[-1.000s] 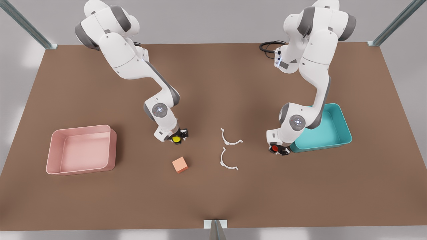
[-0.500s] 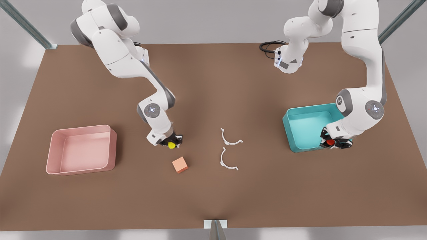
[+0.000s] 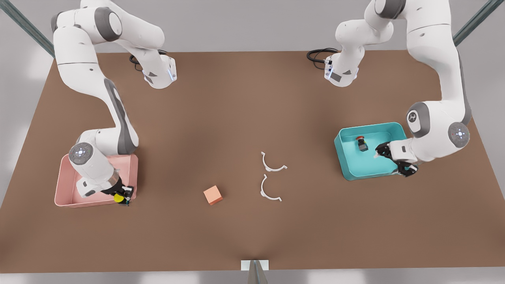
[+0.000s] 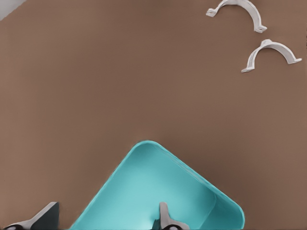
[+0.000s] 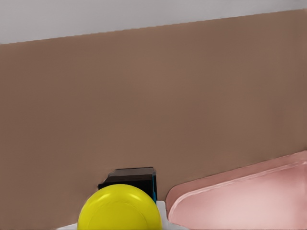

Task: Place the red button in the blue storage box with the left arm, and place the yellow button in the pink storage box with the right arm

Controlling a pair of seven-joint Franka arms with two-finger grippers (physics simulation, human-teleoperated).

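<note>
Found the left gripper (image 3: 394, 161) at the front view's right, spread wide and holding nothing, hanging over the edge of the blue box (image 3: 347, 165) that faces that arm. Saw one finger inside the box's outline and the other out past its near corner. Spotted the red button (image 3: 361, 143) lying on its side on the box floor, well apart from the open fingers, toward the table's middle from them. In the left wrist view, made out two dark fingertips (image 4: 165, 218) with the blue box's floor between them, and the two white clips (image 4: 237, 12) far ahead on the bare brown table (image 4: 96, 72).

Found the right gripper (image 3: 120, 196) at the front view's left, closed narrow on the yellow button (image 3: 118, 198). Held the button low at the corner of the pink box (image 3: 63, 197) nearest the orange cube (image 3: 213, 195). In the right wrist view, saw the yellow cap (image 5: 120, 207) at the gripper, its black base just beyond it, and the pink box's rounded corner just beside it. Could not tell whether the button sat inside the rim or just outside it.

Noted the orange cube well away from the right gripper, toward the table's middle, with the two white clips farther on, between the two arms. Noted a black cable (image 3: 317, 55) coiled by the left arm's base.
</note>
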